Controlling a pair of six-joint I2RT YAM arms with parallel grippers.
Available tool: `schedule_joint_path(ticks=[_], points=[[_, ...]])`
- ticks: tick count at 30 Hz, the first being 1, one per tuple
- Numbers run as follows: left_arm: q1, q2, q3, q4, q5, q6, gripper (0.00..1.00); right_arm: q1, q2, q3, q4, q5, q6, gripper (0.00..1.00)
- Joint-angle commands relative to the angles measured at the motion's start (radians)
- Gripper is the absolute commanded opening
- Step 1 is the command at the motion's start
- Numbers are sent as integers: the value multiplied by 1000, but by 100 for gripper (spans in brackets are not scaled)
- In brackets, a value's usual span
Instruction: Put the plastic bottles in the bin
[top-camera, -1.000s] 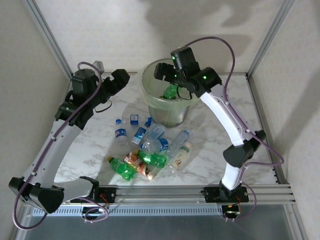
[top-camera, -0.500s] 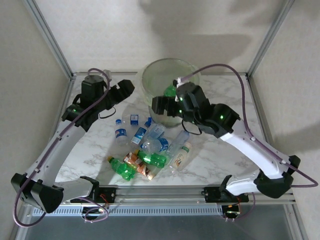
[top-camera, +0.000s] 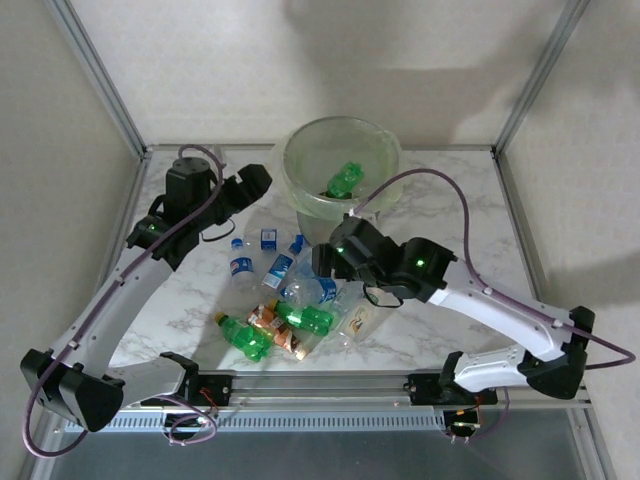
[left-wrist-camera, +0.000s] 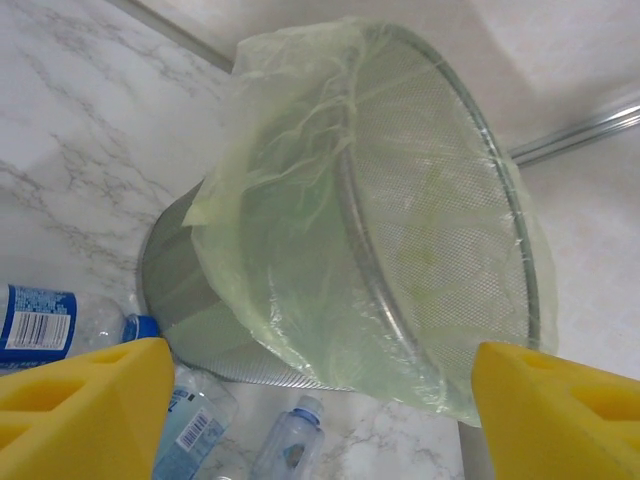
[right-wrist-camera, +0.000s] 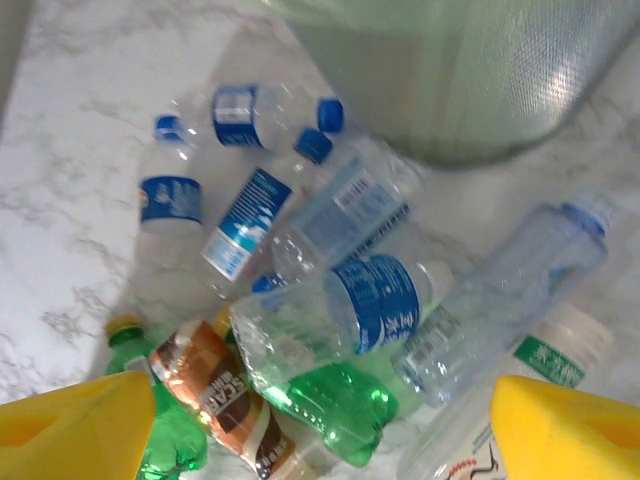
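The bin stands at the back of the table, lined with a pale green bag, and a green bottle lies inside it. Several plastic bottles lie heaped in front of it: clear ones with blue labels, green ones and a brown-labelled one. My right gripper hangs open over this heap; in its wrist view the right gripper frames a clear blue-labelled bottle resting on a green bottle. My left gripper is open and empty beside the bin's left side, with the bin's wall just ahead of the left gripper.
Metal frame posts rise at the back corners and a rail runs along the near edge. Bare marble lies to the right of the heap and at the far left.
My right arm has swung down from above the bin to over the bottle heap. The left gripper has edged closer to the bin's side.
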Motion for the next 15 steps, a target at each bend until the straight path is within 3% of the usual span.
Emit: schedule_joint_path(ticks=[1, 6, 9, 15], points=[[-7, -5, -3, 32, 21, -8, 77, 15, 15, -52, -130, 40, 161, 89], [-6, -7, 0, 23, -14, 10, 79, 12, 6, -175, -157, 2, 297, 91], [-7, 22, -10, 62, 38, -12, 77, 12, 1, -226, -145, -25, 333, 92], [-7, 49, 31, 31, 29, 12, 77, -5, 1, -325, -82, -66, 394, 95]])
